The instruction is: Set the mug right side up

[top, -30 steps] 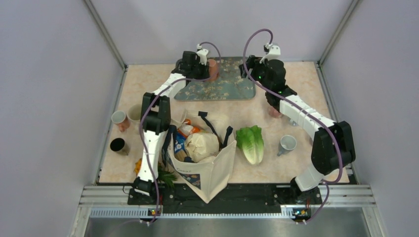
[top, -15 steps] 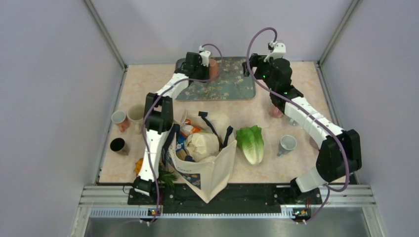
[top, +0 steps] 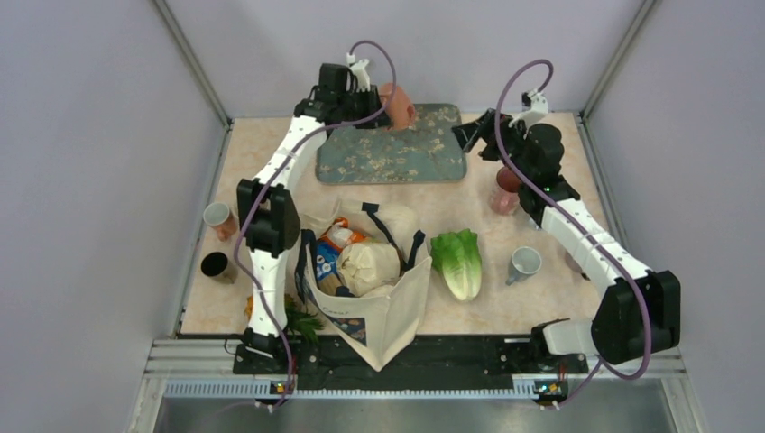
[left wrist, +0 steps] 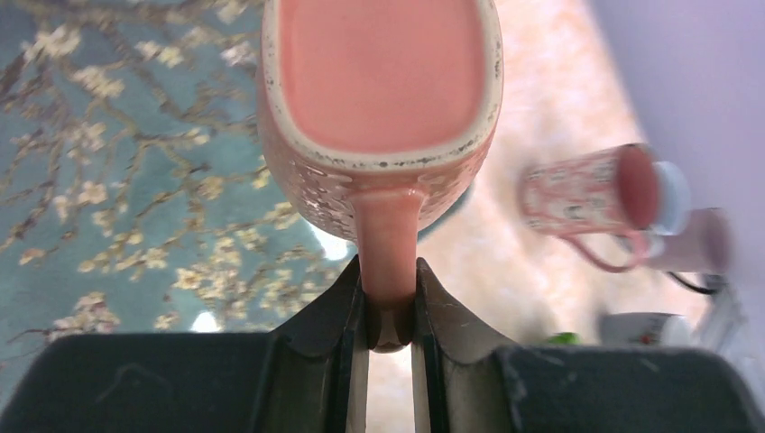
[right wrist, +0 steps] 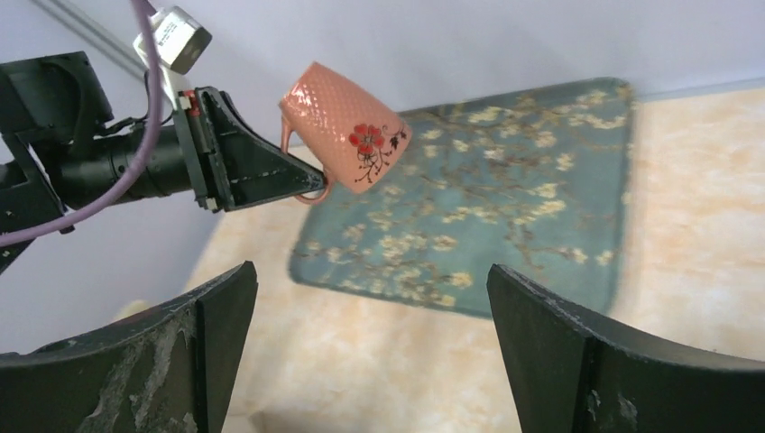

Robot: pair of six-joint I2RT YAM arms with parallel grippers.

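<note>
Yep, left gripper (left wrist: pixel 388 290) pinches the handle of the salmon-pink flowered ceramic mug (left wrist: pixel 379 81), which slants above the teal floral mat (top: pixel 397 158); right gripper (right wrist: pixel 370 280) gapes empty beside the mat.

The top view looks down from above and behind the arm bases, taking in the whole table (top: pixel 523 302). The left wrist view sits close behind the left gripper (left wrist: pixel 388 275), facing the mug (left wrist: pixel 379 81) and mat (left wrist: pixel 135 180) at near range. The right wrist view looks past the right gripper (right wrist: pixel 370 271) from farther off. All three share mug and mat.
</note>
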